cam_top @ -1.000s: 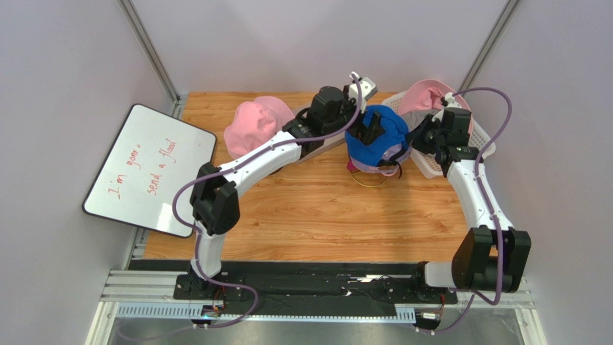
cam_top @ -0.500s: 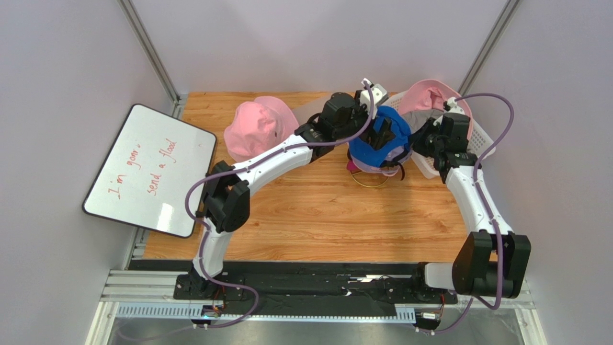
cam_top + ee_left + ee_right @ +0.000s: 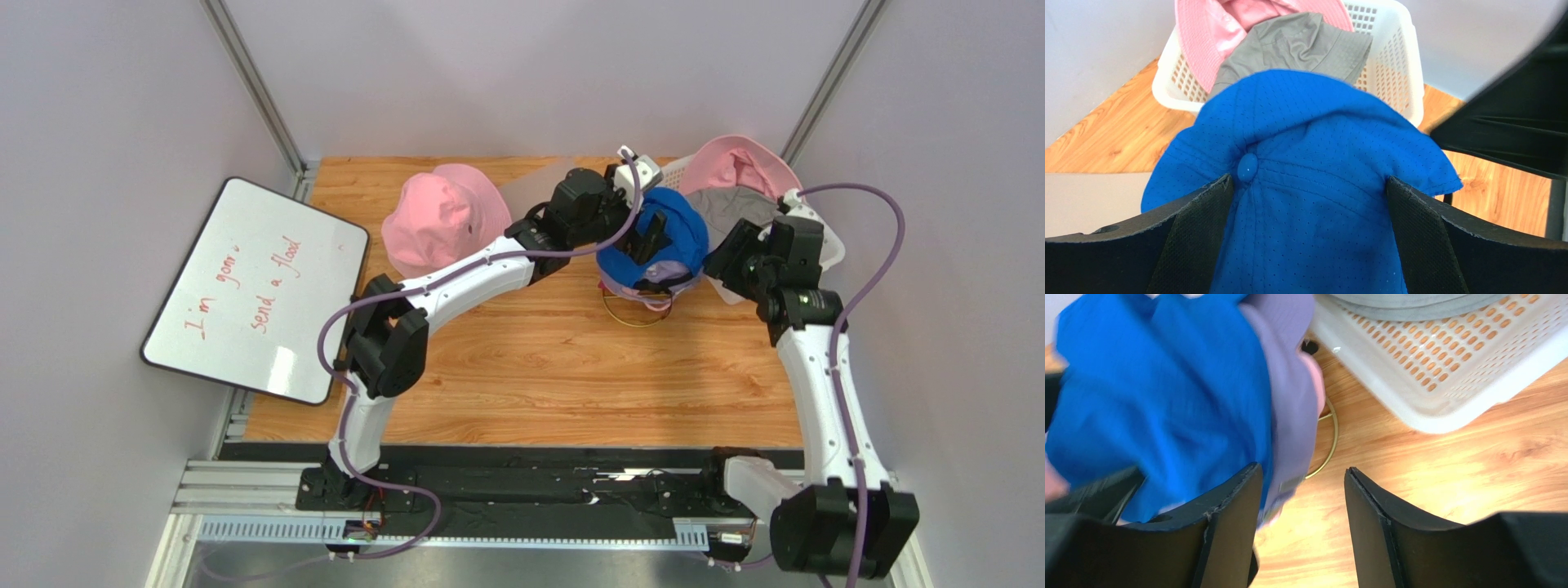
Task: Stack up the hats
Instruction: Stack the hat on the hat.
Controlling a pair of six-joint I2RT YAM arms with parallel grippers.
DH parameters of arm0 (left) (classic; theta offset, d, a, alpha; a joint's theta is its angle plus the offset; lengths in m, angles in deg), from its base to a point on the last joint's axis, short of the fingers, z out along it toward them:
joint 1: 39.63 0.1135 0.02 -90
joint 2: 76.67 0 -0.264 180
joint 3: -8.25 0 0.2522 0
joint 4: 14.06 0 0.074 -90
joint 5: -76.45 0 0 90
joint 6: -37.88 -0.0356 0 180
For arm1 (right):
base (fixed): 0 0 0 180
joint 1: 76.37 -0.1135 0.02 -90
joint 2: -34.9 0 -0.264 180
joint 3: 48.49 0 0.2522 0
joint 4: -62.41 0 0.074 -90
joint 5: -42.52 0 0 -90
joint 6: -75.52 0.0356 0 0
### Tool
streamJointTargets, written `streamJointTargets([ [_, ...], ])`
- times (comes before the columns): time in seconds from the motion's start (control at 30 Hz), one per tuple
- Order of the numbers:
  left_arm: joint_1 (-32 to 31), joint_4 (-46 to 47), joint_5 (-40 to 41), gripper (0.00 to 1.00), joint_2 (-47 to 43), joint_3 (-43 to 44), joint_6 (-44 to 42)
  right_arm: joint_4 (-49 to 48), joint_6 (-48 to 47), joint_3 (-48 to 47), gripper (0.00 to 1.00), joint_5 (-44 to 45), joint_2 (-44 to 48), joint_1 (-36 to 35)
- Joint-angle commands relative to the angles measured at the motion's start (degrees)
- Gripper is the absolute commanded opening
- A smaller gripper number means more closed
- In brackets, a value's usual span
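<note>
Where blue baseball cap (image 3: pixel 650 239) sits at far centre, white mesh basket (image 3: pixel 1389 61) stands just right of it, holding grey bucket hat (image 3: pixel 1290 46) and pink hat (image 3: pixel 1204 30). Pink bucket hat (image 3: pixel 442 218) far left. Whiteboard (image 3: pixel 258 288) at table's left edge. Gold wire frame (image 3: pixel 1330 441) underneath caps. Wooden tabletop (image 3: pixel 540 368), plain grey walls. Blue cap: perforated fabric, crown button, lavender cap (image 3: pixel 1290 386) beneath. Left gripper (image 3: pixel 1309 184) jaws wide, one either side of blue crown. Right gripper (image 3: pixel 1303 470) parted, empty, just right of caps.
</note>
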Motion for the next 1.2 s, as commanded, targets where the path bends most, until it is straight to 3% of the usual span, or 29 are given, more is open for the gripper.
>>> streamJointTargets([
  [0.0,-0.18,1.25,0.97,0.97,-4.01,-3.54,-0.98,3.71,1.4,4.81,0.53,-4.13,7.28,-2.39],
  [0.17,-0.18,0.39,-0.61,0.97,-4.02,-2.93,-0.98,3.17,3.17,8.07,0.53,0.68,12.84,-4.07],
  [0.3,-0.18,1.17,-0.96,0.97,-4.28,-3.8,-0.36,1.7,5.09,8.33,0.52,-4.3,13.19,-4.07],
  [0.4,-0.18,1.26,-1.14,0.97,-4.63,-4.24,-0.54,-1.55,7.55,9.12,0.52,-5.54,13.54,-7.93],
  [0.6,-0.18,0.99,-1.05,0.97,-5.34,-4.6,-1.15,-5.25,10.19,8.95,0.53,-4.05,10.39,-13.39],
  [0.9,-0.18,0.82,-1.49,0.97,-5.6,-4.6,-1.59,-10.0,11.16,11.23,0.52,-0.72,6.7,-13.65],
  [1.17,-0.27,0.91,-1.66,0.97,-7.09,-5.3,-1.86,-10.0,10.02,13.96,0.35,6.23,5.2,-13.57],
])
